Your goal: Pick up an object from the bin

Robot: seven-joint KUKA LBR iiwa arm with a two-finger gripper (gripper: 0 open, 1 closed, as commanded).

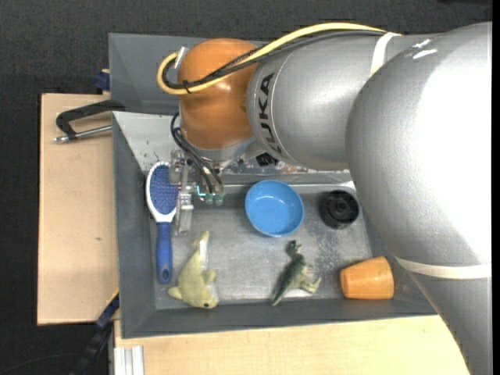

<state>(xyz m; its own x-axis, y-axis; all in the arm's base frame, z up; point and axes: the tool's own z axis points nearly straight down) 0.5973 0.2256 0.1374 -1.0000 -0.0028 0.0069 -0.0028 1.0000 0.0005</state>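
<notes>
Six small things lay in the grey metal bin (pixel 129 233). The hand (pixel 191 198), under a smooth rounded orange cover (pixel 215 92), was low near the far left corner, and whether it was open or closed could not be told; nothing showed in its grip. Nearest it, just to its left, lay a blue plastic brush (pixel 162 201) with an oval bristled head and a straight handle running toward the near wall. Below the hand lay a pale yellow fish-shaped toy (pixel 195 280). To its right sat a round, glossy blue bowl (pixel 273 208), then a black ribbed disc (pixel 339 208). Farther off lay a knobbly green dinosaur (pixel 293 272) and a tapered orange cup (pixel 367 278).
</notes>
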